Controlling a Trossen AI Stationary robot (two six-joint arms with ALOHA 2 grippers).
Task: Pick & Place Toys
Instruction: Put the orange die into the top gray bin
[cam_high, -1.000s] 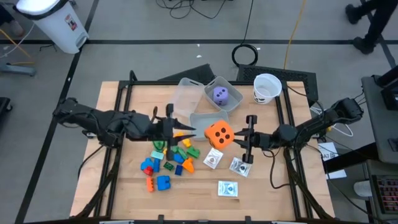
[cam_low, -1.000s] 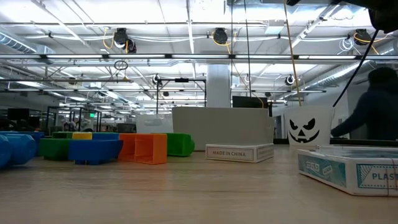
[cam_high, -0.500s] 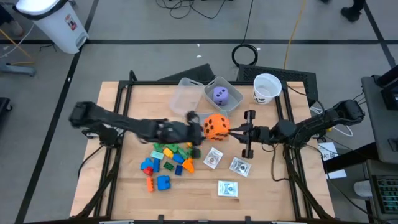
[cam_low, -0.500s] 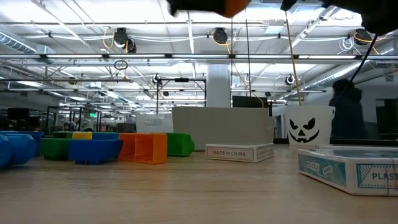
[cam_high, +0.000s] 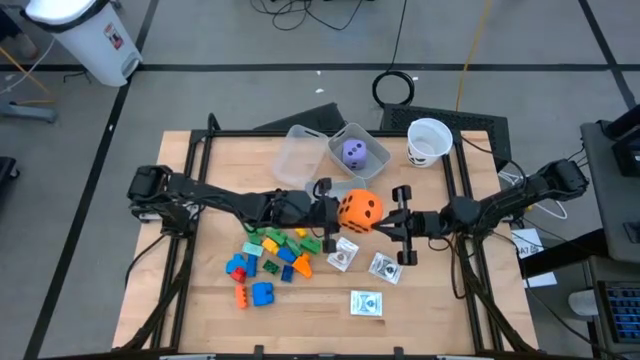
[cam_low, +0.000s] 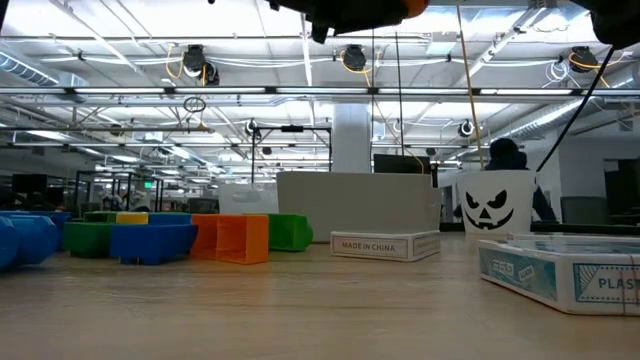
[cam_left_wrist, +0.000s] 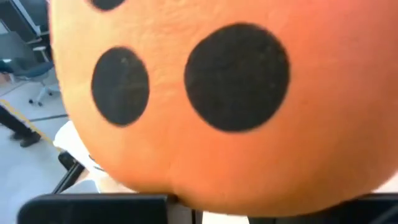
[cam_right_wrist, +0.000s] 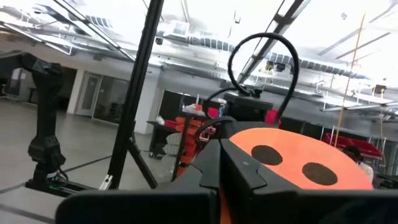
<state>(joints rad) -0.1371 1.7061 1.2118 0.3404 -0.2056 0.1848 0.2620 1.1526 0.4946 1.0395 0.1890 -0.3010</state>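
The orange dotted die (cam_high: 358, 210) hangs in the air over the table's middle, between my two grippers; only its underside (cam_low: 385, 8) shows at the low view's top edge. My right gripper (cam_high: 386, 221) is shut at the die's right side. My left gripper (cam_high: 336, 212) reaches in level from the left, right at the die's left side, and its fingers (cam_left_wrist: 93, 210) stand a little apart. The die (cam_left_wrist: 205, 99) fills the left wrist view. Coloured blocks (cam_high: 268, 252) and white cards (cam_high: 366, 303) lie on the table. The purple die (cam_high: 353, 152) sits in a grey bin. My right gripper pinches the orange die at its right-hand edge (cam_right_wrist: 255, 142) between its shut fingers. It comes in about level from the table's right. The die is lifted clear of the table. My left gripper comes level at the die's left side (cam_high: 345, 208). The die's bulk hides the fingertips, so I cannot tell whether they touch it.
A clear bin and a grey one stand at the far middle, with one more (cam_high: 322, 188) under the left arm. A white cup (cam_high: 430, 140) with a face stands at the far right. Two cards (cam_high: 343, 255) (cam_high: 383, 267) lie below the die.
My left gripper has swung toward the table's right and come down, from over the block pile to the orange die's left side. The die has stayed aloft but has turned about, and now shows another face upward. My right gripper has kept its place.
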